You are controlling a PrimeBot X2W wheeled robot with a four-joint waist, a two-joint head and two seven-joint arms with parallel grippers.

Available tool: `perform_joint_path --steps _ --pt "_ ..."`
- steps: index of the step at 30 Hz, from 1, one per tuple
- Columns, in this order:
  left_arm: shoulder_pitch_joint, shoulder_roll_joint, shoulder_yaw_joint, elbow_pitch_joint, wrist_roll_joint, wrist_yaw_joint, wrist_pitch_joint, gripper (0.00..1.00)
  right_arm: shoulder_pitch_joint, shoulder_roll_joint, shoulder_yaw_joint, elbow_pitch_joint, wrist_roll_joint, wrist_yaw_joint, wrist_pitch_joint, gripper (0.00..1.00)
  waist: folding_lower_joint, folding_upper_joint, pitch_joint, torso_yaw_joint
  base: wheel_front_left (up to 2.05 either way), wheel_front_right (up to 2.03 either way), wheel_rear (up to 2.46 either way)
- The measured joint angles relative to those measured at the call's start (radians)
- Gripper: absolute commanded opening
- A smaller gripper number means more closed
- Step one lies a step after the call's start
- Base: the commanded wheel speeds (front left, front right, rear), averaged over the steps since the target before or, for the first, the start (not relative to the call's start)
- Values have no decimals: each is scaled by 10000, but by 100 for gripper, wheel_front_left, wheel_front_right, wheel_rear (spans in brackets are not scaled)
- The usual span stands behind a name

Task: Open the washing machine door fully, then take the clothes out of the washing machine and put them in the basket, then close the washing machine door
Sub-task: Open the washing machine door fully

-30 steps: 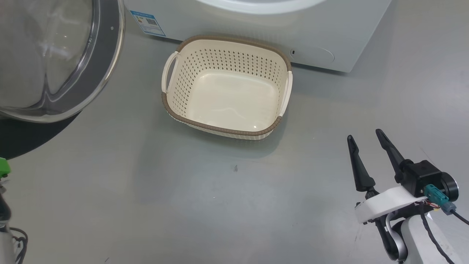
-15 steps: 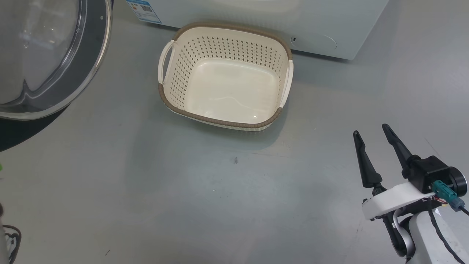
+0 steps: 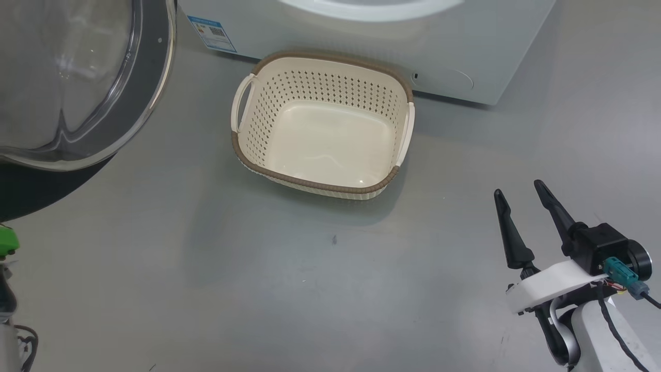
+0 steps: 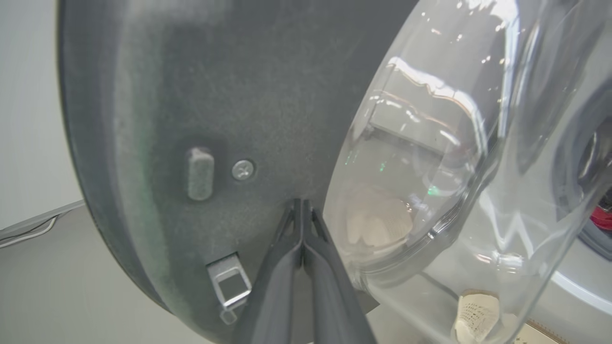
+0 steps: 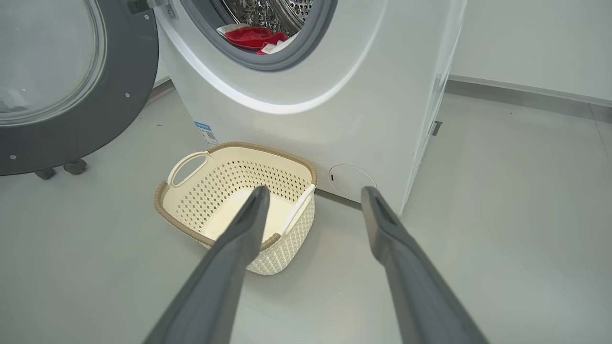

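Since earlier: we see the whole head picture slide and come back, so the camera swung, not the things; the basket point(image 3: 315, 184) has kept its place before the washing machine point(image 3: 490, 41), and the right gripper point(image 3: 518, 187) keeps its spread.
Head view, basket: empty, its cream bottom bare; it sits on the grey floor point(image 3: 206, 268) just before the machine's lower front, near the blue label point(image 3: 211, 33).
Head view, door: the washing machine door point(image 3: 150, 77) stands swung open at upper left, black ring around clear glass.
Head view, right gripper: fingers wide apart, holding nothing, over the floor well apart from the basket.
Left wrist view, left gripper point(image 4: 302, 203): fingers pressed together with nothing between them; their tips lie at the door's dark inner ring, between a screw point(image 4: 243, 169) and the glass bowl point(image 4: 430, 143). We cannot tell whether they touch it.
Left wrist view, latch point(image 4: 229, 284): a metal catch low on the ring, beside the fingers.
Right wrist view, drum point(image 5: 267, 9): the clothes point(image 5: 251, 36), red with a white patch, lie inside at the lower lip of the grey gasket point(image 5: 287, 59).
Right wrist view, basket: empty, close against the machine's front.
Right wrist view, right gripper: both fingers splayed, gripping nothing.
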Motion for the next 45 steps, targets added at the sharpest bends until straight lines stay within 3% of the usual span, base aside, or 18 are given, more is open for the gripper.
perform_joint_path --steps 10,21,45 --pt "38 -15 -558 144 562 -240 -73 0 1 359 155 364 153 15 -115 100 0 0 -795 -24 0 0 0" --pt "794 -395 -1661 -42 1317 -604 -75 0 26 767 213 782 460 17 -272 100 0 0 -1841 -287 0 0 0" --pt "2639 -1603 -3035 -1241 1833 -1024 -75 0 502 1007 238 957 621 40 -360 100 0 0 -3218 -1787 0 0 0"
